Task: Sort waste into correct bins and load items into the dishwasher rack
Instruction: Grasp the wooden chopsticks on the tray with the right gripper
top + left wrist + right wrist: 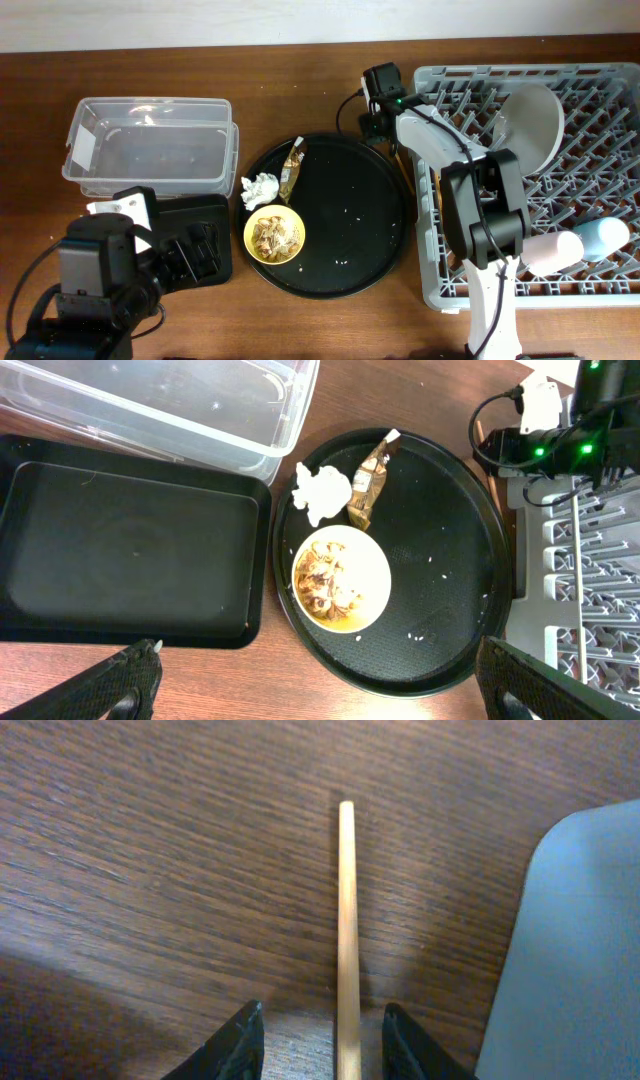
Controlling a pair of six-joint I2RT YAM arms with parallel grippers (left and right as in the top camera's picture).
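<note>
The crumpled white tissue [261,187] and the brown-gold wrapper [292,165] lie on the round black tray [350,250]. The yellow bowl [274,236] there holds brownish food scraps [325,580]. The grey rack [600,150] holds the grey-green plate [530,125], the pink cup [550,252] and the blue cup [603,238]. My right gripper [322,1045] is open, low over the wood by the rack's far left corner, its jaws either side of a wooden chopstick [346,910] without touching it. My left gripper [320,695] is open and empty, above the shallow black tray.
The clear tub [150,145] with a white label stands at the back left. The shallow black tray [130,550] lies in front of it, partly under my left arm. A grey rack edge [570,950] shows right of the chopstick. Cables [500,450] run near the rack.
</note>
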